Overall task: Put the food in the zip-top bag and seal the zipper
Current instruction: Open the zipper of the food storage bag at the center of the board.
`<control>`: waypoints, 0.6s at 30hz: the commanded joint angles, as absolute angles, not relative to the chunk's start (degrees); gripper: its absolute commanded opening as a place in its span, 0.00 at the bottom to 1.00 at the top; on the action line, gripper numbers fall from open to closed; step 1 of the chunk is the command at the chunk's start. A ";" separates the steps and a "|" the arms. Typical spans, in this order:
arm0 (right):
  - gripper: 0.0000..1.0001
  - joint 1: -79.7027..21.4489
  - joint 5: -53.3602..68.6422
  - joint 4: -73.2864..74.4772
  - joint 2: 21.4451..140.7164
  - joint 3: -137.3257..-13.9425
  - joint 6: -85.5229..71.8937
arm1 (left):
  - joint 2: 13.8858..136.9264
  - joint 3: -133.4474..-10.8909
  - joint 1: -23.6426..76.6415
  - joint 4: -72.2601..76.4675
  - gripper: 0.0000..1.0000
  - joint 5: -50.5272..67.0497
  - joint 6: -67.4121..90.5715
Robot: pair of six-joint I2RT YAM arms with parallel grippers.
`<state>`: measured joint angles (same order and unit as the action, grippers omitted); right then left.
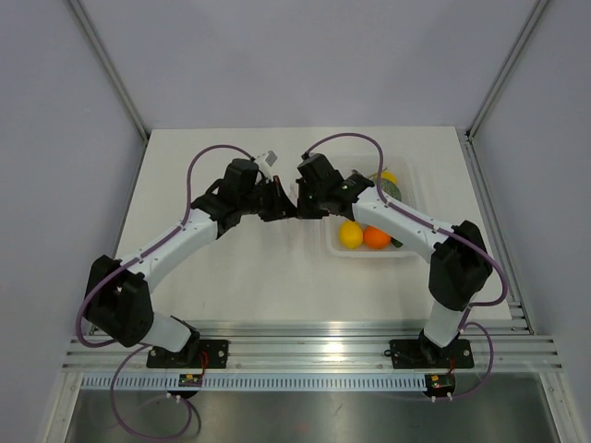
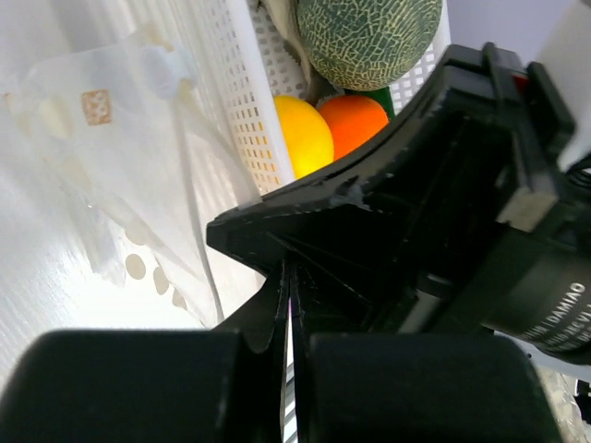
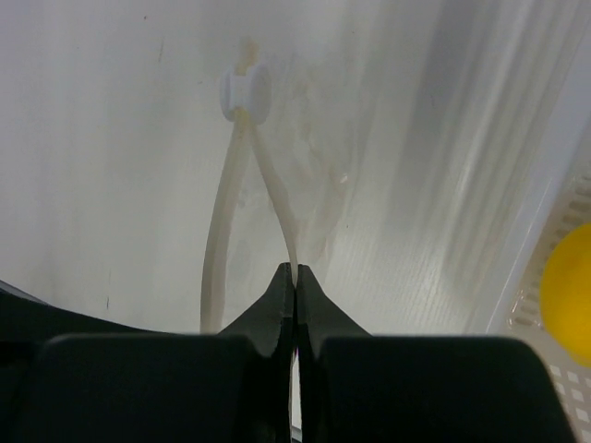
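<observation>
The clear, crinkly zip-top bag hangs between my two grippers at the table's middle; from above the wrists hide it. Its zipper forks from a white slider into two pale strips. My right gripper is shut on the right strip. My left gripper is shut with a thin pale strip between its jaws, close against the right gripper's black body. The food, a yellow lemon, lies in the white tray beside an orange fruit; the lemon also shows in the left wrist view.
The white perforated tray sits right of the grippers and holds the orange fruit and a grey-green melon. The right arm reaches over the tray. Metal posts stand at the table's far corners.
</observation>
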<state>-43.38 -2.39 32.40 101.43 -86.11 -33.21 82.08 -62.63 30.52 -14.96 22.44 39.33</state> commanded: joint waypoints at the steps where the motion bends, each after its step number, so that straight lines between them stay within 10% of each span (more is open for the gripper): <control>1: 0.00 -44.03 -2.46 30.59 97.91 -86.66 -33.93 | 82.35 -63.37 31.03 -12.74 0.00 19.70 39.11; 18: 0.00 -44.03 -0.70 29.62 96.24 -86.66 -34.45 | 87.10 -71.01 33.40 -22.67 0.00 10.02 35.25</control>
<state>-43.38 -2.50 32.88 99.18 -85.69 -33.45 86.06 -67.40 32.03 -22.20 12.01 36.49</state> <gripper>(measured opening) 0.011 0.002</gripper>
